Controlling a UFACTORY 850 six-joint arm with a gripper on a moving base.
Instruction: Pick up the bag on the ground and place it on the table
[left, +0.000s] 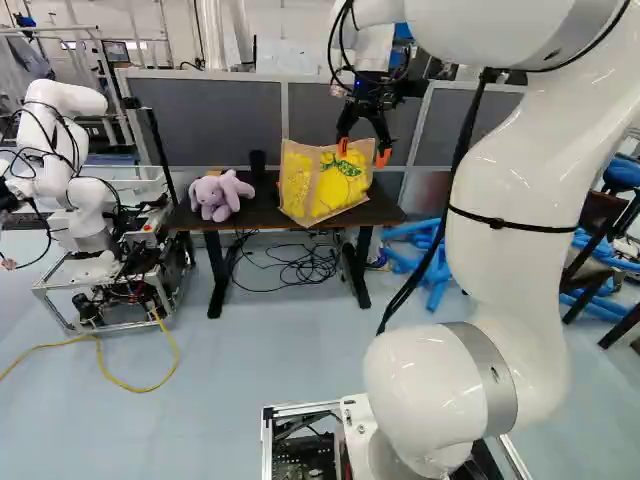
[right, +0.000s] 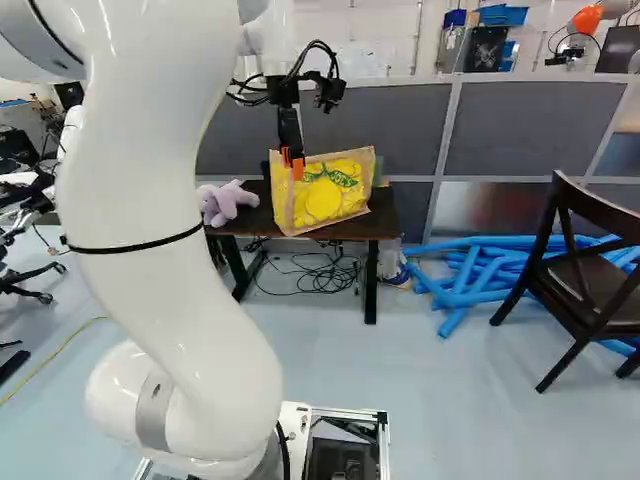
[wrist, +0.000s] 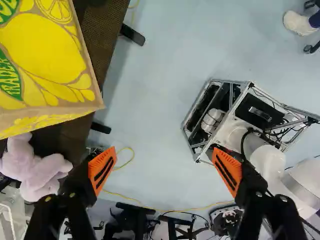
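A paper-like tan bag (left: 325, 185), printed with smooth yellow lemons and green lettering, stands on the dark desk (left: 268, 205), slightly tilted, its broad face flat and its corners squared. Beside it sits a soft, rounded lavender plush toy (left: 220, 195), with a small black cup (left: 258, 163) near the toy. Smooth grey partition panels (right: 400, 125) stand behind.

The glossy white arm (left: 510, 230) rises in a thick curve from its base and reaches forward overhead, its black gripper (left: 364, 152) pointing down near the bag's top. The fingers, with ribbed orange pads (wrist: 102, 172), are spread wide and hold nothing; the wrist view shows the bag outside the gap, beyond one finger, with pale blue floor (wrist: 150, 110) between them.

The bag is close to the desk's front edge. Open floor lies between desk and base. Thin cables (left: 300, 265) tangle beneath the desk; blue tubes (right: 470, 275) and a dark slatted chair (right: 590, 270) are at the right of the right base view.
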